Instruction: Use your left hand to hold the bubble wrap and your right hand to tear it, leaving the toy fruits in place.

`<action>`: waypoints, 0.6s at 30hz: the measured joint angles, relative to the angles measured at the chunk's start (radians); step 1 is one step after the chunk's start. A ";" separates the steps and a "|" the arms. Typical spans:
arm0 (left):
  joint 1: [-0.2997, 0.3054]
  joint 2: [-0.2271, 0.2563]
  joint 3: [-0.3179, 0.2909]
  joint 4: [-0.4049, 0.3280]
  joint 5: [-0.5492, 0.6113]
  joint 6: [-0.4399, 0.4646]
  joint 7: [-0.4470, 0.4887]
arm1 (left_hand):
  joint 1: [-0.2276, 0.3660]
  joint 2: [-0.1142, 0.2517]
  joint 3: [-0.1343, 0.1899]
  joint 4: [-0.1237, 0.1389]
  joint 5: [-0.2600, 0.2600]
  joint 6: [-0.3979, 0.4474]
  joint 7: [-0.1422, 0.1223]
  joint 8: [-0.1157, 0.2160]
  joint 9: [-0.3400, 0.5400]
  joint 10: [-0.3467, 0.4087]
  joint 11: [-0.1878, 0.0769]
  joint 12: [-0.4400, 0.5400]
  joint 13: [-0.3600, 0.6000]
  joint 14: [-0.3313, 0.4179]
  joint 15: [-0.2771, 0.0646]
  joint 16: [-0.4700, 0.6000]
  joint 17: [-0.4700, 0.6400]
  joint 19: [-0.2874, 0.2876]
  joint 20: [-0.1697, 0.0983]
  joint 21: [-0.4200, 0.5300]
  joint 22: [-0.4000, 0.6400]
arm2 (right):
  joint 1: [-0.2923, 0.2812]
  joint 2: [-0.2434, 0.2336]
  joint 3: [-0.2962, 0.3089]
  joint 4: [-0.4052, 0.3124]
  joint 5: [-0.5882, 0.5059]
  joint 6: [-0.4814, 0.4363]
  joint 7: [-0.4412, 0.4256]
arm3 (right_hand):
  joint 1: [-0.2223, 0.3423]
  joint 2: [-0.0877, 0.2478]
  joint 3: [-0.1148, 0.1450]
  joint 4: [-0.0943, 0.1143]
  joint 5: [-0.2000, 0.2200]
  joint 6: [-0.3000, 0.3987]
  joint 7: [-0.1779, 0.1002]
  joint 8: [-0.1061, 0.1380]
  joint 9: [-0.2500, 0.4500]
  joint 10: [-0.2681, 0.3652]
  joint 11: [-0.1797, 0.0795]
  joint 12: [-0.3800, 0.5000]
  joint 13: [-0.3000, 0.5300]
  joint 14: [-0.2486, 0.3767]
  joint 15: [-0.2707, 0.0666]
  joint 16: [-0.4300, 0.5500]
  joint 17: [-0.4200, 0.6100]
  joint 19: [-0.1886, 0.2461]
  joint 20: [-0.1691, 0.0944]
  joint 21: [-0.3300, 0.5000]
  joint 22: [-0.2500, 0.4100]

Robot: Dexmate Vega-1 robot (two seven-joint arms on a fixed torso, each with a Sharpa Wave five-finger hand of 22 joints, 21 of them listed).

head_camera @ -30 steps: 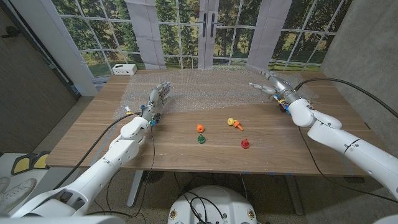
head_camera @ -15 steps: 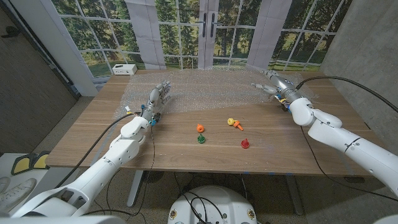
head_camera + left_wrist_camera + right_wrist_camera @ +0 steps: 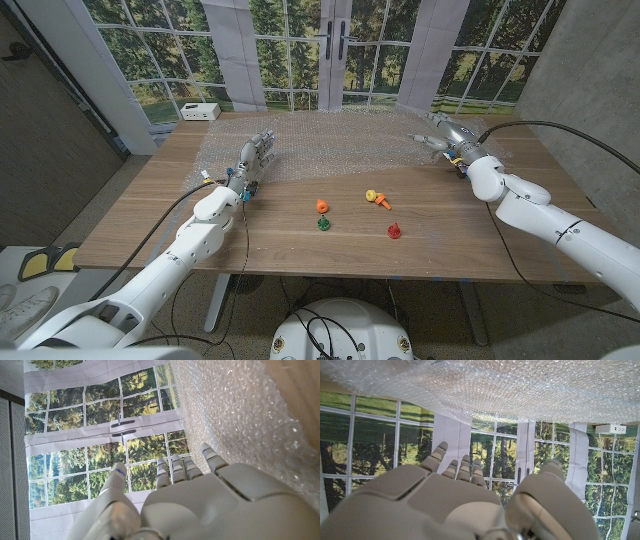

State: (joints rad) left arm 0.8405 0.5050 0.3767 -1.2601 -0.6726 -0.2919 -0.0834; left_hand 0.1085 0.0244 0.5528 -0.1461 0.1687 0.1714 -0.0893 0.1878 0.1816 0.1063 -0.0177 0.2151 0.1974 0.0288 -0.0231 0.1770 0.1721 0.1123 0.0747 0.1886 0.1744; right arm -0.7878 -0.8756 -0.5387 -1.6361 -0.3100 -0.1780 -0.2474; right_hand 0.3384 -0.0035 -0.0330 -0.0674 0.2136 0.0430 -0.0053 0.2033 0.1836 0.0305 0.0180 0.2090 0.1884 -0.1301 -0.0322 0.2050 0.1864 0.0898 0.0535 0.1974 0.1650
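Clear bubble wrap (image 3: 340, 145) lies spread on the far half of the wooden table (image 3: 150, 225), its long axis running from the robot's left to its right, parallel to the table's far edge. One end reaches toward the left hand (image 3: 255, 158), the other toward the right hand (image 3: 440, 138).

In the head view the left hand is at the sheet's left end, fingers stretched out and pointing to the far side. In the left wrist view its fingers (image 3: 212, 457) are straight and held close together just beside the wrap (image 3: 240, 415); whether they touch it I cannot tell. It grips nothing.

The right hand is at the sheet's right end with fingers extended and parted. In the right wrist view its fingers (image 3: 465, 467) are spread, with the wrap (image 3: 520, 385) beyond them, and it holds nothing.

Nearer the robot, on bare wood well apart from the wrap, sit four toy fruits: an orange one (image 3: 321, 205), a green one (image 3: 323, 223), a yellow and orange one (image 3: 377, 197) and a red one (image 3: 394, 231).

A white box (image 3: 199, 111) stands at the table's far left corner.
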 measured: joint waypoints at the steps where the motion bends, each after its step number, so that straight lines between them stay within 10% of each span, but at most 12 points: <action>1: 0.000 0.000 0.000 0.000 0.000 0.000 0.000 | 0.000 0.000 0.000 0.000 0.000 0.000 0.000 0.000 0.000 0.000 0.000 0.000 0.000 0.000 0.000 0.000 0.000 0.000 0.000 0.000 0.000 | 0.000 0.000 0.000 0.000 0.000 -0.001 0.000 | 0.000 0.000 0.000 0.000 0.000 0.000 0.000 0.000 0.000 0.000 0.000 0.000 0.000 0.000 0.000 0.000 0.000 0.000 0.000 0.000 0.000; 18: 0.011 0.000 -0.002 -0.009 -0.003 -0.006 0.002 | 0.005 -0.005 0.000 0.000 0.000 0.000 0.000 0.000 0.000 0.000 0.000 0.000 0.000 0.000 0.000 0.000 0.000 0.000 0.000 0.000 0.000 | 0.013 -0.003 -0.011 0.022 0.000 -0.025 0.003 | 0.000 0.000 0.000 0.000 0.000 -0.019 0.000 -0.011 0.000 0.027 0.009 0.000 0.000 0.003 -0.004 0.000 0.000 -0.006 0.006 -0.005 0.000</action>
State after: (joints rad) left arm 0.8510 0.5052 0.3749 -1.2695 -0.6751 -0.2981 -0.0814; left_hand 0.1138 0.0190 0.5528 -0.1461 0.1687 0.1714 -0.0893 0.1878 0.1816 0.1063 -0.0177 0.2151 0.1974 0.0288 -0.0231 0.1770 0.1722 0.1123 0.0747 0.1886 0.1744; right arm -0.7752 -0.8787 -0.5496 -1.6141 -0.3098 -0.2031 -0.2440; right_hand 0.3385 -0.0036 -0.0329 -0.0674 0.2136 0.0245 -0.0057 0.1919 0.1836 0.0575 0.0269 0.2090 0.1883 -0.1266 -0.0358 0.2050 0.1864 0.0839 0.0594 0.1922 0.1650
